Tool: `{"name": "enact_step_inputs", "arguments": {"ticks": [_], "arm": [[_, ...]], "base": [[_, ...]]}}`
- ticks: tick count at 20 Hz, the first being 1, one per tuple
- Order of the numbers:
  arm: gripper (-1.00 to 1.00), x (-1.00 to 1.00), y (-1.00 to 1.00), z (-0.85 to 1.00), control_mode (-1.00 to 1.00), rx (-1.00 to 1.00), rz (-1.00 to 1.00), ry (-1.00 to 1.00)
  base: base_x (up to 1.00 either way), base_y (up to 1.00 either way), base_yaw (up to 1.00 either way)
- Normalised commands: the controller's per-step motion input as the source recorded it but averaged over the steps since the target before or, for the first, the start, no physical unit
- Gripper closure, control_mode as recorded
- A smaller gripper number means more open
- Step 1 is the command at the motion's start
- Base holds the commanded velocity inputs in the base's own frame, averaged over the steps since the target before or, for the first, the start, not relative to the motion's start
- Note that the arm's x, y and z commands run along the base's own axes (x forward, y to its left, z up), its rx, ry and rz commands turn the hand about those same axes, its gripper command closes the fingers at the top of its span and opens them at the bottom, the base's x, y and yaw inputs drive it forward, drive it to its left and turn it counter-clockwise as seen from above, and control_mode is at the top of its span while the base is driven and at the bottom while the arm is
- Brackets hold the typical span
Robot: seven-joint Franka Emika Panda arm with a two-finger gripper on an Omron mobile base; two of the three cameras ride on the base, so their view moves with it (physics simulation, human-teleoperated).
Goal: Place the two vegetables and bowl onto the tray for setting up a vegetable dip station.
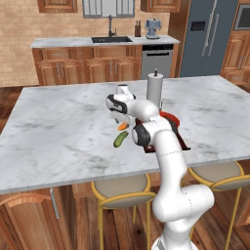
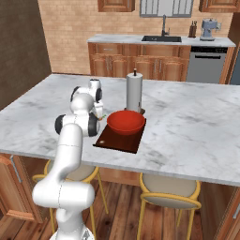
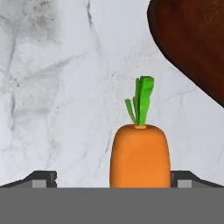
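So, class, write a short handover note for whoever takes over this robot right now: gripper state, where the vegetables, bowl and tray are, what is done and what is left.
Gripper: open, low over the marble counter, fingers either side of the carrot, not closed on it.
Carrot: on the counter beside the tray.
Cucumber: on the counter near the carrot, off the tray.
Bowl: already on the tray.
Done: bowl placed.
Left: grasp the carrot and move it to the tray, then the cucumber.

Marble island counter [image 1: 63, 122], carrot [image 1: 123, 126], cucumber [image 1: 120, 140], tray [image 2: 115, 139], paper-towel roll [image 2: 134, 91]
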Motion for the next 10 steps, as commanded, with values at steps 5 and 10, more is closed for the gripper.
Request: {"name": "enact_step_inputs", "arguments": {"ticks": [5,10], "arm": [[-1.00,-0.15,-0.03,-0.15,-1.00,0.00,-0.13,-0.04],[-1.00,-0.07,-0.02,-0.19,-1.00,0.00,-0.10,-0.01]], "base": [[0.00,0.00,0.00],[0.00,0.00,0.00]]}}
